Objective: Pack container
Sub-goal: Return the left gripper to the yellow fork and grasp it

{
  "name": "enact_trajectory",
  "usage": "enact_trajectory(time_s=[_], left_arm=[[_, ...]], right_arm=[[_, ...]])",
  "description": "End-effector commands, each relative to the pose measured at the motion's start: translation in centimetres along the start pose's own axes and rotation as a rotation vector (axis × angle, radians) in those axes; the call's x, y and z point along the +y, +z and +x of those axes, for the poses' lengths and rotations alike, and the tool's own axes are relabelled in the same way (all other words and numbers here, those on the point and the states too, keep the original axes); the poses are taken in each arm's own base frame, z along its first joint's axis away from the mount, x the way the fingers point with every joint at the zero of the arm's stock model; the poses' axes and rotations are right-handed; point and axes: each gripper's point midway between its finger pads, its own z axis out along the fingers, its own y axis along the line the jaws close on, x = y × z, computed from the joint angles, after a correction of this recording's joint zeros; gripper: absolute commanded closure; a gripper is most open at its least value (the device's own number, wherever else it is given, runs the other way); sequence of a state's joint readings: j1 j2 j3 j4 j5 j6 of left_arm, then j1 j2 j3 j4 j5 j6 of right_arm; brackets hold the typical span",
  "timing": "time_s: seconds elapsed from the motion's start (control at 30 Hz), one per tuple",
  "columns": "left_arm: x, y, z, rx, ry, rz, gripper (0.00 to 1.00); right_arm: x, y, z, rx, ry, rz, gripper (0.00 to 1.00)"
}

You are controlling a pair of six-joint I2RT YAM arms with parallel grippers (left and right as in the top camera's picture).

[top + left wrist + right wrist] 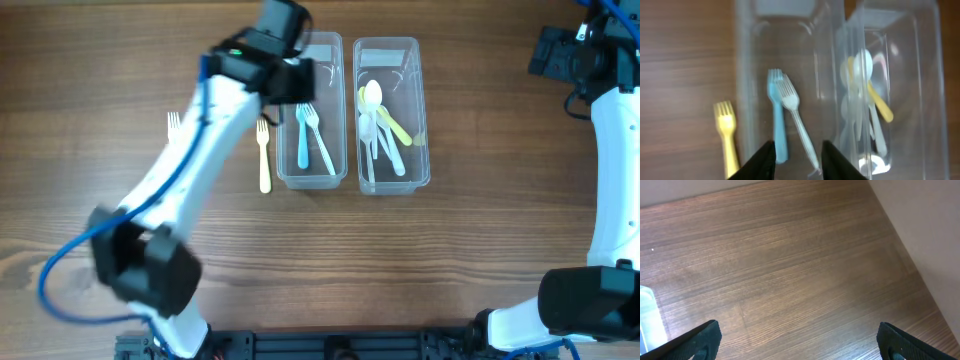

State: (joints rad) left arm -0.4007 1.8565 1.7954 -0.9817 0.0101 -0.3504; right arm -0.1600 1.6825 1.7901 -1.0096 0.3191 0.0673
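centrally, two clear boxes sit side by side: the left container (312, 180) holds a blue fork (777, 120) and a white fork (799, 122), and the right container (390, 52) holds spoons (372, 100), so cutlery seems sorted by kind. a yellow fork (729, 142) lies on the table (450, 270) just beside the left container, likely next to pack. the left gripper (798, 150) hovers over the forks, jaws apart and empty. the right gripper (797, 330) hangs well away, jaws wide, holding nothing.

Bright, even light; left wrist view softly blurred
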Motion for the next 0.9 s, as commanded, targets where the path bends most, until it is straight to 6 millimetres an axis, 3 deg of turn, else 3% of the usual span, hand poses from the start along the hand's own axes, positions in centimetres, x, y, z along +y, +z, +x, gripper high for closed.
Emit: enact_trajectory(time_s=[0.0, 0.13, 0.23, 0.53, 0.87], left_arm=[[5.3, -5.3, -1.7, -0.083, -0.143, -0.113, 0.87], [9.8, -5.1, 0.7, 0.029, -0.253, -0.204, 0.85], [11.2, -4.0, 2.4, 0.093, -0.277, -0.234, 0.82], [11.5, 1.7, 6.9, 0.198, -0.292, -0.186, 0.64], [12.3, 5.7, 10.7, 0.245, -0.265, -0.157, 0.58]], right_arm=[[-0.2, 0.0, -0.3, -0.007, 0.012, 0.016, 0.0], [-0.2, 0.0, -0.3, -0.007, 0.012, 0.016, 0.0], [-0.2, 0.0, -0.3, -0.007, 0.012, 0.016, 0.0], [-0.2, 0.0, -0.3, -0.007, 0.012, 0.015, 0.0], [-0.2, 0.0, -0.3, -0.007, 0.012, 0.015, 0.0]])
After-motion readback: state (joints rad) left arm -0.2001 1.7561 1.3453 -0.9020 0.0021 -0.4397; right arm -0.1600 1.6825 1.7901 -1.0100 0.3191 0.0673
